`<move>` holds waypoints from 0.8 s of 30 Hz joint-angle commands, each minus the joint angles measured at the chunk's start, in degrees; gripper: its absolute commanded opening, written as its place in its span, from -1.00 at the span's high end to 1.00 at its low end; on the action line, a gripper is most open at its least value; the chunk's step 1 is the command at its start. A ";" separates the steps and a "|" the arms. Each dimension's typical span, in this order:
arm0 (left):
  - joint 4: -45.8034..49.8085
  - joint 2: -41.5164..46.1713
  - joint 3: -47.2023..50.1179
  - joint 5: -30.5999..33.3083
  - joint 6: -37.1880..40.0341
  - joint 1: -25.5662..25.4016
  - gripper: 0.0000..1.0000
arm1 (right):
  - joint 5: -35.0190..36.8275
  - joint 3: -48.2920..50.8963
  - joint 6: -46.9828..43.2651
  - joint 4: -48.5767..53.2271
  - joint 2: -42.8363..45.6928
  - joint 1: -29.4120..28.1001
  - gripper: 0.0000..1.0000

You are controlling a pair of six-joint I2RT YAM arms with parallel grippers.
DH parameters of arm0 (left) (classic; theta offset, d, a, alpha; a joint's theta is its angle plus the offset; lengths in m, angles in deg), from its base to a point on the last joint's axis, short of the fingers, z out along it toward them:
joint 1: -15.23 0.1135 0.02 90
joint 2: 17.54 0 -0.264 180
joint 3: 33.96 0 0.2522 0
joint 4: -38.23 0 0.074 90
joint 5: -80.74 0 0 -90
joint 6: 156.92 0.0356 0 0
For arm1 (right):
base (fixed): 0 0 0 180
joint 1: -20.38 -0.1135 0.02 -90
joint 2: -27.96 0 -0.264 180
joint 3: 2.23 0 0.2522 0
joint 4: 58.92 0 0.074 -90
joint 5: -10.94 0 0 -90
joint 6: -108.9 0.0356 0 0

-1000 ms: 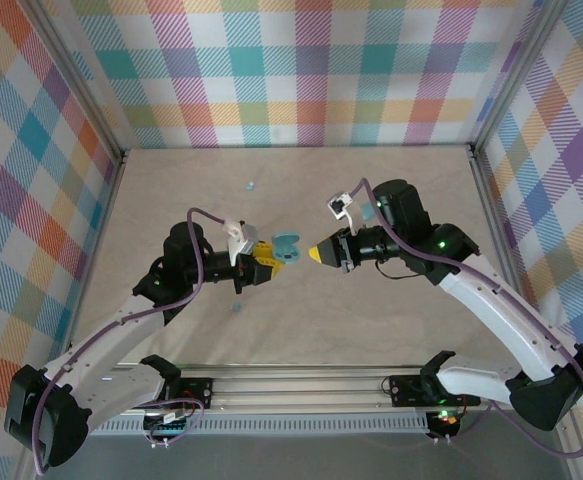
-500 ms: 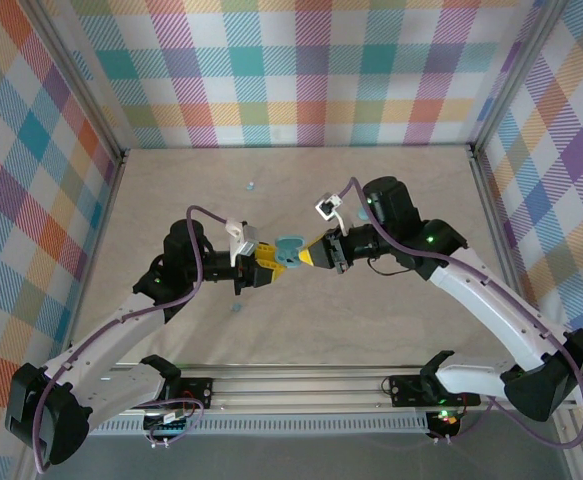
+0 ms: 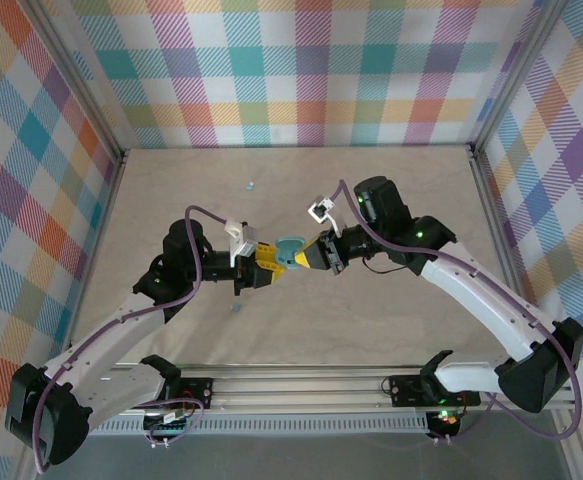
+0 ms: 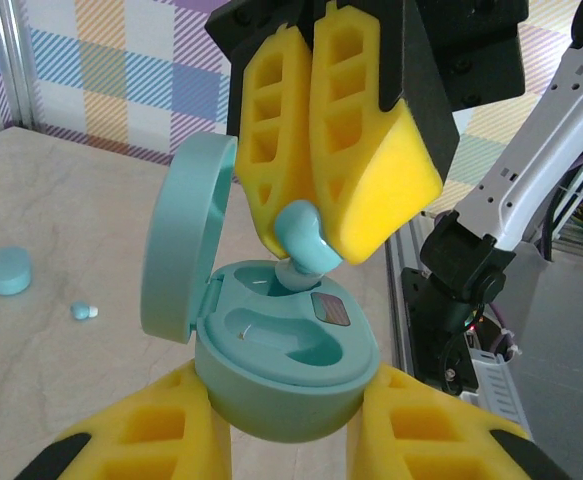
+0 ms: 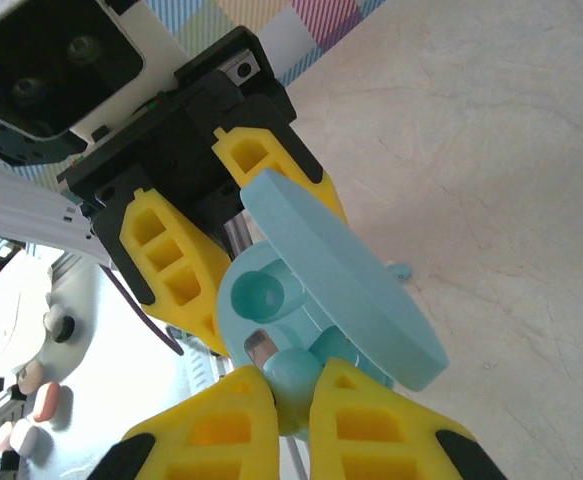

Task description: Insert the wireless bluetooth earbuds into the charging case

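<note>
My right jaws are clenched on one earbud [image 4: 306, 240], its tip at the mouth of a pocket in the open charging case [image 4: 286, 370], which my left jaws grip by the base above the counter [image 3: 171, 180]. A second ago the right jaws hung slightly apart from the case, so I judge the approach done and seating next. Count: one case, one gripped bud, one loose bud [image 4: 83, 312] near a round blue puck [image 4: 9, 270], and two blue specks [image 3: 236, 306], likely two more buds.

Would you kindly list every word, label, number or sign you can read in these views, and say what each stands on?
No text can be read.
Patch inside the case: too blurred to tell whether it bears print.
Earbud: no marking visible.
</note>
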 commanded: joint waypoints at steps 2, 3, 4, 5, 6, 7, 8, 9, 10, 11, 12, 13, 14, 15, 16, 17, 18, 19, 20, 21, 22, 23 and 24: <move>-1.71 1.05 -1.87 -2.71 -0.54 -0.03 0.76 | -3.91 -0.78 -3.77 1.14 -0.36 -0.42 0.80; -1.71 1.00 -1.95 -2.97 -0.63 -0.02 0.76 | -4.75 -0.86 -4.35 1.41 -0.40 -0.42 0.80; -1.71 0.98 -2.02 -3.13 -0.63 -0.01 0.76 | -5.13 -1.00 -4.75 1.73 -0.35 -0.42 0.80; -1.71 0.92 -2.04 -3.24 -0.62 0.01 0.76 | -5.49 -1.24 -5.31 2.23 -0.37 -0.42 0.80; -1.71 0.95 -2.13 -3.36 -0.63 -0.01 0.76 | -5.75 -1.45 -5.93 2.76 -0.45 -0.37 0.80; -1.71 0.96 -2.19 -3.37 -0.63 0.01 0.76 | -5.92 -1.73 -6.50 3.29 -0.60 -0.42 0.80; -1.71 0.88 -2.35 -3.47 -0.67 0.01 0.76 | -6.06 -2.22 -7.37 4.21 -0.87 -0.42 0.80; -1.70 0.81 -2.35 -3.56 -0.73 0.01 0.76 | -6.13 -2.62 -8.06 4.94 -1.19 -0.39 0.80; -1.62 0.87 -2.56 -3.67 -0.71 -0.03 0.76 | -6.08 -3.09 -8.65 5.71 -1.60 -0.42 0.79; -1.62 0.86 -2.65 -3.70 -0.65 0.00 0.77 | -5.95 -3.76 -9.33 6.73 -2.19 -0.41 0.79; -1.54 0.83 -2.74 -3.79 -0.70 0.01 0.76 | -5.90 -4.47 -9.99 7.79 -2.83 -0.37 0.79; -1.53 0.86 -2.83 -3.79 -0.71 -0.01 0.77 | -5.74 -5.01 -10.39 8.54 -3.34 -0.37 0.78; -1.40 0.86 -2.96 -3.80 -0.63 0.01 0.77 | -5.48 -5.55 -10.47 9.25 -3.94 -0.42 0.77; -1.31 0.80 -3.07 -3.78 -0.63 -0.03 0.76 | -5.39 -5.87 -10.40 9.64 -4.31 -0.40 0.75; -1.27 0.86 -3.10 -3.78 -0.63 -0.03 0.76 | -5.20 -6.01 -10.44 9.82 -4.56 -0.41 0.71; -1.27 0.87 -3.10 -3.78 -0.63 -0.04 0.76 | -5.11 -6.21 -10.40 9.85 -4.75 -0.41 0.69; -1.27 0.86 -3.10 -3.82 -0.63 -0.03 0.77 | -4.90 -6.30 -10.40 9.94 -4.92 -0.42 0.66; -1.19 0.86 -3.10 -3.79 -0.63 -0.03 0.76 | -4.76 -6.45 -10.41 9.92 -4.98 -0.39 0.62; -1.10 0.95 -3.10 -3.77 -0.63 0.00 0.76 | -4.38 -6.50 -10.43 9.97 -5.03 -0.42 0.56; -1.01 0.91 -3.10 -3.56 -0.64 0.01 0.76 | -3.85 -6.59 -10.40 9.97 -5.12 -0.42 0.52; -0.93 0.91 -3.06 -3.54 -0.55 -0.06 0.76 | -3.47 -6.76 -10.40 10.07 -5.16 -0.41 0.48; -0.91 0.95 -3.10 -3.53 -0.54 -0.04 0.76 | -3.14 -6.84 -10.40 10.14 -5.20 -0.42 0.46; -0.83 0.93 -3.12 -3.45 -0.49 -0.03 0.76 | -2.84 -6.96 -10.40 10.23 -5.25 -0.39 0.43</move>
